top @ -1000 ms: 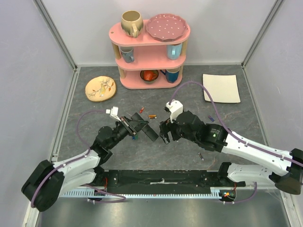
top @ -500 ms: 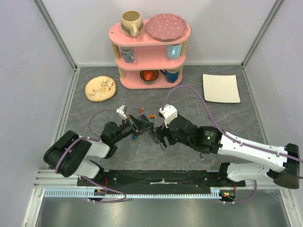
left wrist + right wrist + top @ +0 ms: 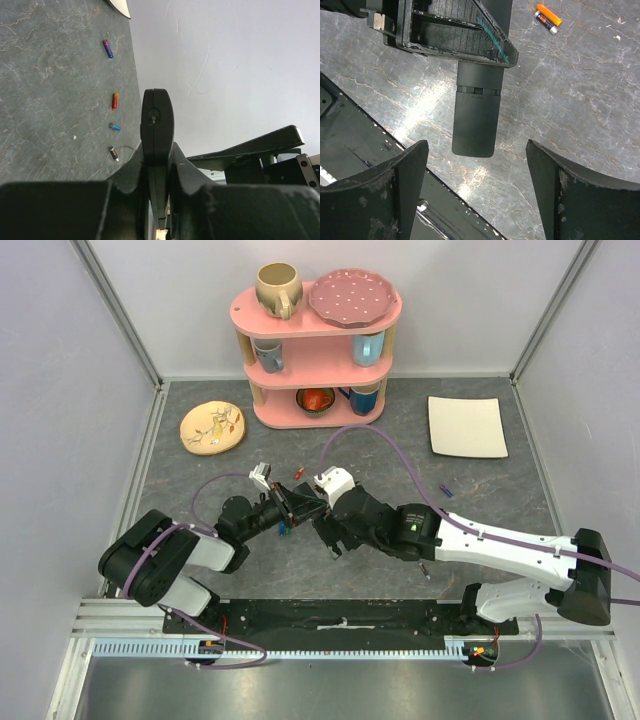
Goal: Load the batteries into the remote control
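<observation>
Left claw: clenched on the middle of the remote control, which appears to be lifted off the tabletop.
Right claw: released, jaws wide, straddling one of the remote's free ends without touching it.
Batteries: loose on the tabletop, none in either claw.
Risk: an off-centre squeeze or push from the right claw may twist the remote out of the left claw's narrow grip.
Unclear: whether the battery slot is uncovered.
</observation>
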Tool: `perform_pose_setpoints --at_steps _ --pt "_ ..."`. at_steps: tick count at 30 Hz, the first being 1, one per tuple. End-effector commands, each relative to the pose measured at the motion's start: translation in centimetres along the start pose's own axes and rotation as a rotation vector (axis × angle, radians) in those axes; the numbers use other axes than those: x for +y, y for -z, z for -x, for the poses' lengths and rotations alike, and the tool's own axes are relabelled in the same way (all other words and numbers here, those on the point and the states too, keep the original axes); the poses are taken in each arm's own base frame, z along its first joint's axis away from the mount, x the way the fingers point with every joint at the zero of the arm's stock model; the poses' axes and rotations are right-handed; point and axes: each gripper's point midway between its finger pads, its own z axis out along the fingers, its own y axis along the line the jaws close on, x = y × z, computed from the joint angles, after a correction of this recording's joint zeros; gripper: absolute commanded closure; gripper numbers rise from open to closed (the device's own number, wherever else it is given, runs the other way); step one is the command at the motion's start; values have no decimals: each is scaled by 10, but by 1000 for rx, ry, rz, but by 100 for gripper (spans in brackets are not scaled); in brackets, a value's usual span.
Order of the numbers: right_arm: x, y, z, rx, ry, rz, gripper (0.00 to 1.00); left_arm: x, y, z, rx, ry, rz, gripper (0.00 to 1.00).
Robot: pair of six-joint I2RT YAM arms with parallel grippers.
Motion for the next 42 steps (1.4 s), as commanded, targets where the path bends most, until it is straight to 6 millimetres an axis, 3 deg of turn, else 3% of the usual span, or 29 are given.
perform_pose_setpoints --at_steps 1,17,35,42 --pt "10 4 11 -29 -32 37 14 -69 5 10 -49 -141 -272 98" --pt "16 -9 2 14 -23 40 26 -73 9 10 -58 -168 -271 98" --pt "12 -4 8 -11 -32 23 49 -67 10 11 -72 -171 -244 98" --pt "10 5 12 -25 -36 29 49 -59 9 14 -86 -186 -199 98"
